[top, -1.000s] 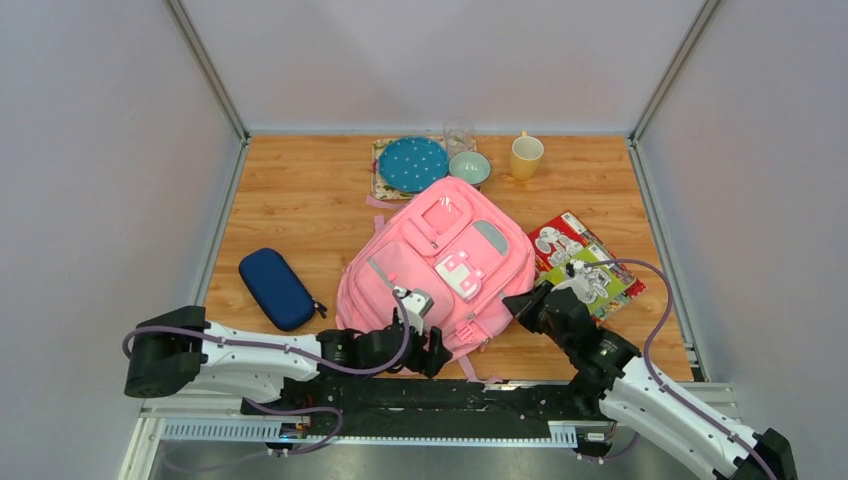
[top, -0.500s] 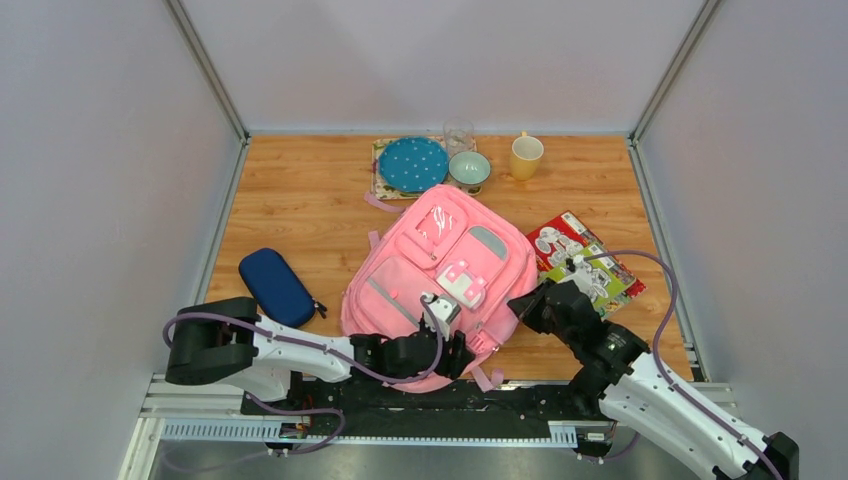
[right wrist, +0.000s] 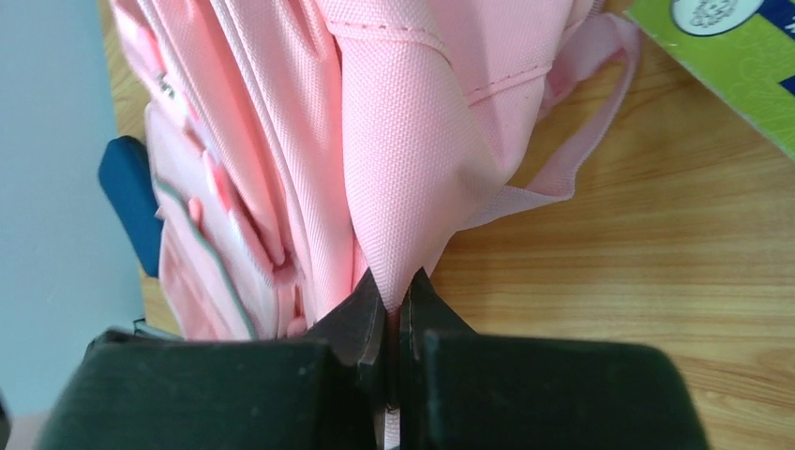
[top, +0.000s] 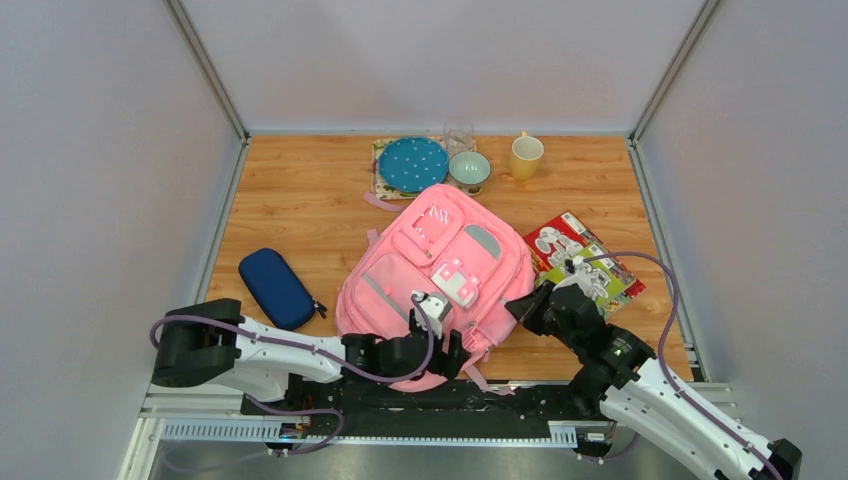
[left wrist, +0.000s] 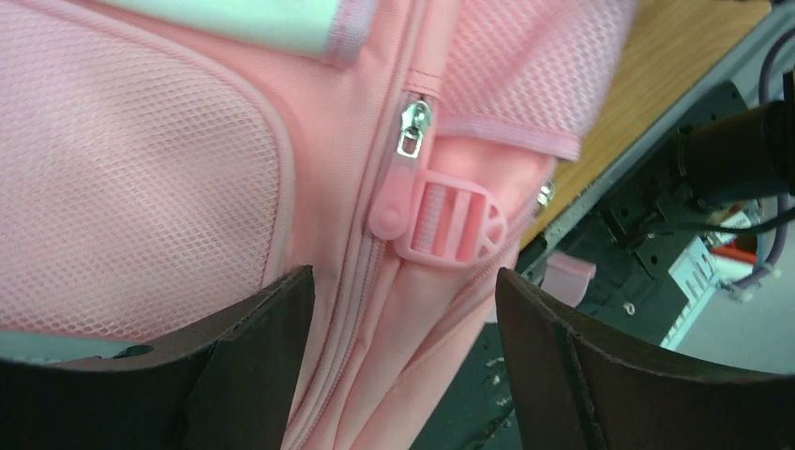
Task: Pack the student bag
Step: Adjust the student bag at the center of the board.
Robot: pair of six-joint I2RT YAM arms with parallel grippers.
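- Right fingers (right wrist: 370, 314) pinch shut on a fold of the student bag (top: 440, 265); left fingers (left wrist: 253, 375) are spread open over its zip (left wrist: 412, 129) and buckle (left wrist: 450, 220)
- The bag lies flat mid counter (top: 300, 200), its near edge hidden under the left arm (top: 280, 350)
- Wood counter, pale walls (top: 100, 200) around
- One blue pouch (top: 277, 289), one plate (top: 412, 164), one bowl (top: 469, 167), one yellow cup (top: 525, 157), at least two books

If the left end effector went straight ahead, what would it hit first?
Most likely the student bag: the left end effector is open, framing the zip seam and a pink buckle, fabric dead ahead. How near is unclear.
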